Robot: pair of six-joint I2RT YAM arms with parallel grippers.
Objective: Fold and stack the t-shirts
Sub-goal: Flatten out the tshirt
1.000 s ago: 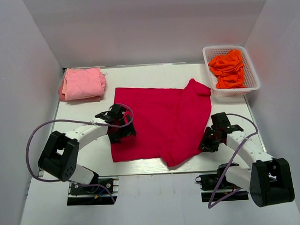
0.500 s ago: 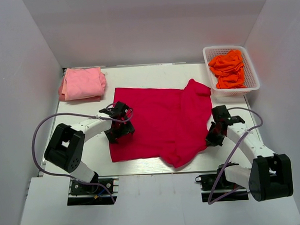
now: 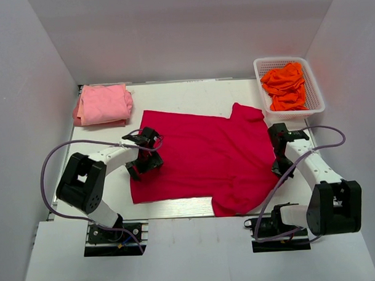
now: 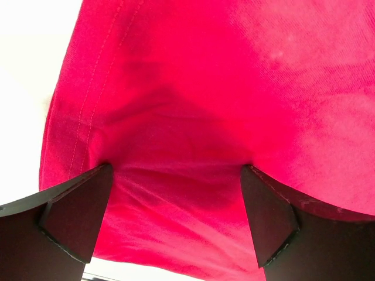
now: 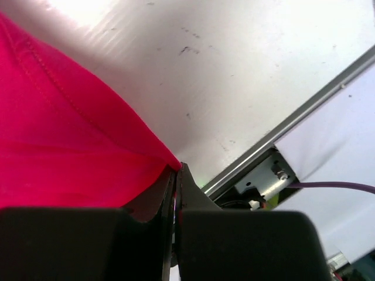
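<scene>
The large crimson-red t-shirt (image 3: 200, 158) lies spread across the middle of the table. My left gripper (image 3: 141, 165) is at the shirt's left edge. In the left wrist view its jaws (image 4: 173, 219) stand wide apart, low over the red cloth (image 4: 193, 105), which fills the space between them. My right gripper (image 3: 276, 169) is at the shirt's right edge and is shut on the hem, seen in the right wrist view (image 5: 177, 171). A folded light pink t-shirt (image 3: 103, 104) lies at the back left. Orange t-shirts (image 3: 286, 86) lie crumpled in a basket.
A white mesh basket (image 3: 316, 105) stands at the back right corner. White walls enclose the table on three sides. The table's metal front edge (image 3: 171, 207) runs just below the shirt, and it also shows in the right wrist view (image 5: 293, 123).
The right gripper pulled the shirt's folded-over right side out to the right, so the shirt now lies flatter and wider. The left gripper shifted slightly left along the left edge.
</scene>
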